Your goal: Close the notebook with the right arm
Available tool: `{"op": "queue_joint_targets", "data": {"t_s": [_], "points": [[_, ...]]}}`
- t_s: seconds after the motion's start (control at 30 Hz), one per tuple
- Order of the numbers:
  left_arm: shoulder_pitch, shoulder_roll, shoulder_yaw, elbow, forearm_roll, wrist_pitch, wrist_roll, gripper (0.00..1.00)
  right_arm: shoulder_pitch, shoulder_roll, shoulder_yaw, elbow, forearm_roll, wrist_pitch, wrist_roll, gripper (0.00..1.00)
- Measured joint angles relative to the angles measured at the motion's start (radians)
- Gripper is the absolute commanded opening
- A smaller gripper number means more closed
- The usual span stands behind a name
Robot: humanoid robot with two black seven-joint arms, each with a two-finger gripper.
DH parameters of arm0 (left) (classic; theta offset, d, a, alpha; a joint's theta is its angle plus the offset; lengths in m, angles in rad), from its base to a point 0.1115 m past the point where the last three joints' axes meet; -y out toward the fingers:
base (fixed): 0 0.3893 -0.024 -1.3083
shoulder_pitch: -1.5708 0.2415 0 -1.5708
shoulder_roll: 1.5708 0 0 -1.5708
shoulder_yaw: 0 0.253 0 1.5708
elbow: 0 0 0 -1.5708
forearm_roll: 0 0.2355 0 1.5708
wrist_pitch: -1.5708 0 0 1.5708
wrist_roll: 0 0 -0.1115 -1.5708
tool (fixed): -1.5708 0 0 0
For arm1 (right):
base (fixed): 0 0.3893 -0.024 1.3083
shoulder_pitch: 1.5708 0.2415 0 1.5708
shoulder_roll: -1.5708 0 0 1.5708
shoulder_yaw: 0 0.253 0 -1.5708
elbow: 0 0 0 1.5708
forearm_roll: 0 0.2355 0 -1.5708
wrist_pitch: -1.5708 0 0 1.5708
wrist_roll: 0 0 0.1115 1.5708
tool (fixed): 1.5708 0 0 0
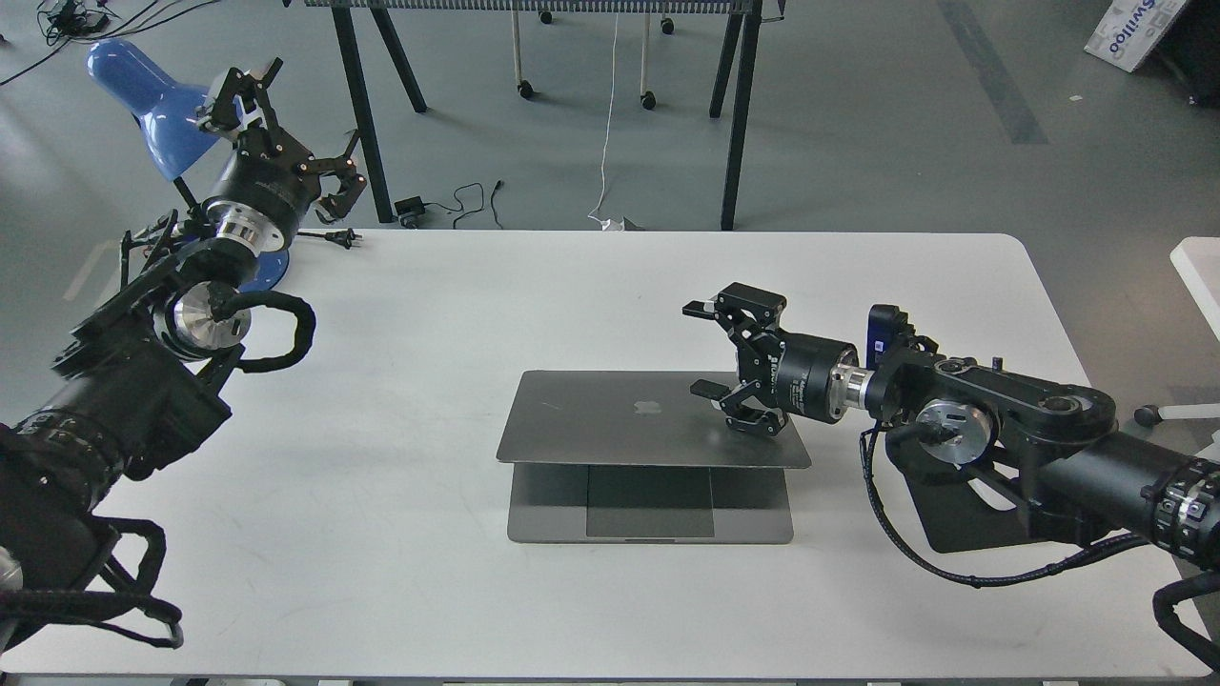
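Note:
The notebook (620, 424) lies in the middle of the white table. Its grey lid with the dark apple logo is tipped far down over the keys, with only the trackpad strip showing in front. My right arm (1001, 429) reaches in from the right, its blue block near the wrist. My right gripper (705, 357) is open, its lower finger resting on the lid's right part and the upper finger raised above it. My left gripper (295, 124) is open and empty, held high at the far left by the lamp.
A blue desk lamp (143, 90) stands at the back left corner. A black mouse pad (963, 514) lies under my right arm, right of the notebook. Black table legs and cables are on the floor behind the table (381, 591).

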Motion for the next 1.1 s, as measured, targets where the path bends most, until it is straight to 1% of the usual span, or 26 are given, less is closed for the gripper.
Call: {"op": "queue_joint_targets", "data": {"t_s": [0.2, 0.33, 0.5, 0.73, 0.83, 0.93, 1.1], "points": [[0.0, 0.0, 0.0, 0.0, 0.0, 0.0, 0.0, 1.0, -0.054, 0.004, -0.001, -0.001, -0.103, -0.003, -0.003, 1.0], [0.0, 0.0, 0.0, 0.0, 0.0, 0.0, 0.0, 1.0, -0.099, 0.006, -0.001, -0.011, -0.158, -0.032, -0.003, 1.0], [0.0, 0.0, 0.0, 0.0, 0.0, 0.0, 0.0, 1.0, -0.12, 0.018, 0.001, -0.013, -0.174, -0.056, -0.002, 1.0], [0.0, 0.0, 0.0, 0.0, 0.0, 0.0, 0.0, 1.0, -0.115, 0.021, 0.029, -0.004, -0.174, -0.058, -0.002, 1.0], [0.0, 0.0, 0.0, 0.0, 0.0, 0.0, 0.0, 1.0, -0.104, 0.002, 0.099, -0.004, -0.17, -0.055, 0.002, 1.0], [0.0, 0.0, 0.0, 0.0, 0.0, 0.0, 0.0, 1.0, -0.103, -0.033, 0.211, 0.0, -0.168, -0.046, 0.007, 1.0], [0.0, 0.0, 0.0, 0.0, 0.0, 0.0, 0.0, 1.0, -0.102, -0.062, 0.462, 0.018, -0.166, -0.033, 0.008, 1.0]]}}
